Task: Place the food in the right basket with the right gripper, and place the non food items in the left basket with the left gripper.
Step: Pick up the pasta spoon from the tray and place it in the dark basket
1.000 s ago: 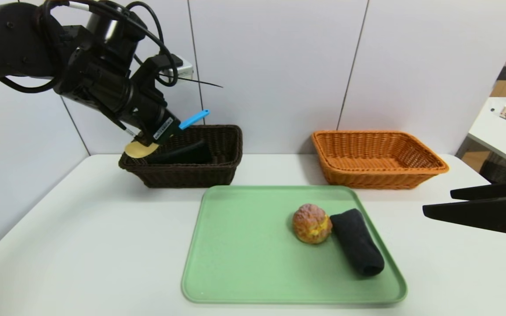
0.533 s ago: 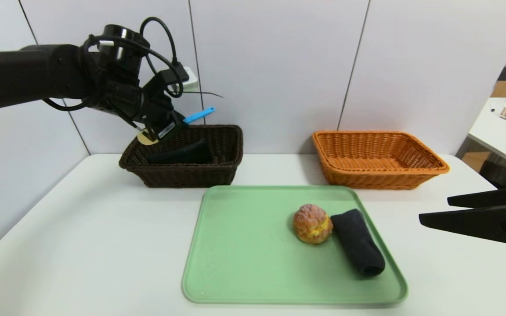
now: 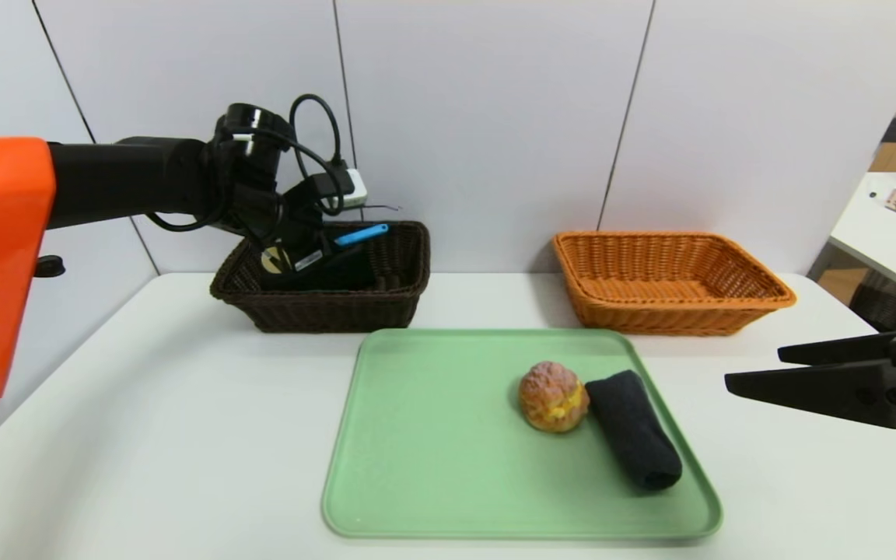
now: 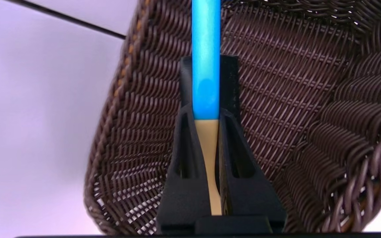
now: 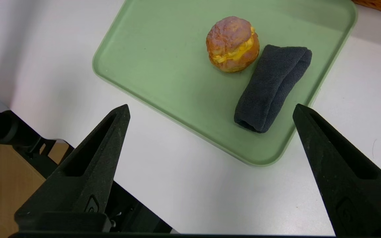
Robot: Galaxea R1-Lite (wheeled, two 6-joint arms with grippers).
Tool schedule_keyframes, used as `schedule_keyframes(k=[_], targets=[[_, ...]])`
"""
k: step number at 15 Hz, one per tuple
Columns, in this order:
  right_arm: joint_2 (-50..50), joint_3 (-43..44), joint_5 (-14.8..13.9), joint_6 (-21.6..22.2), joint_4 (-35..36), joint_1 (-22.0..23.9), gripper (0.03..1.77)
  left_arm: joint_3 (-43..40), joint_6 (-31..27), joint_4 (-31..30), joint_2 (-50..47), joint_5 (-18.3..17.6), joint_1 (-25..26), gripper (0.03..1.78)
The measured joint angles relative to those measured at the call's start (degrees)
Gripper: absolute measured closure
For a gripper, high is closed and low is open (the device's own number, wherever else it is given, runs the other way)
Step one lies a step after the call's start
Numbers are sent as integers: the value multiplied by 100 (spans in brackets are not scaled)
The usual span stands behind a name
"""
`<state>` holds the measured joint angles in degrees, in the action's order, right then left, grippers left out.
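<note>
At ten o'clock on the white counter [image 3: 168, 435], the left claw [image 3: 309, 253] reaches down into the dark brown basket [image 3: 323, 307], clamped tight on a spatula [image 4: 206, 66] with a blue handle and a tan blade. In the left wrist view the two black fingers [image 4: 233, 155] pinch the tool right where blue meets tan, and the handle runs out past the fingertips over the woven wall of the basket. From the head view the blue handle [image 3: 362, 233] points toward three o'clock, just above the basket's interior, where another dark item lies that is too shadowed to identify.

Over at two o'clock sits the orange basket [image 3: 670, 284], well apart from the brown one. Between and in front of them lies the green tray [image 3: 432, 435]. On its right half, toward three o'clock, rests a cream puff [image 3: 551, 395] with yellow filling, and touching it on the right is a rolled dark towel [image 3: 635, 439] lying at a slant toward five o'clock.

The right claw [image 3: 751, 367] hangs at four o'clock beyond the tray's right edge, above the counter, its fingers [image 5: 88, 172] spread wide with nothing between them; the right wrist view looks down past them onto the puff and towel.
</note>
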<state>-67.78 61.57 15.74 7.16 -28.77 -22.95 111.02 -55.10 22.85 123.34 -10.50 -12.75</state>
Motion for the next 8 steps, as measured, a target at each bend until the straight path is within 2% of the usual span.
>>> schedule_keyframes(k=[2, 4, 8], targets=[[-9, -11, 2, 1, 9, 6, 10, 0, 4, 0, 52, 0, 0, 129], [-18, -13, 5, 1, 11, 11, 10, 0, 12, -2, 68, -5, -4, 101], [-20, -11, 5, 0, 11, 11, 10, 23, 279, -5, -46, 0, -37, 65]])
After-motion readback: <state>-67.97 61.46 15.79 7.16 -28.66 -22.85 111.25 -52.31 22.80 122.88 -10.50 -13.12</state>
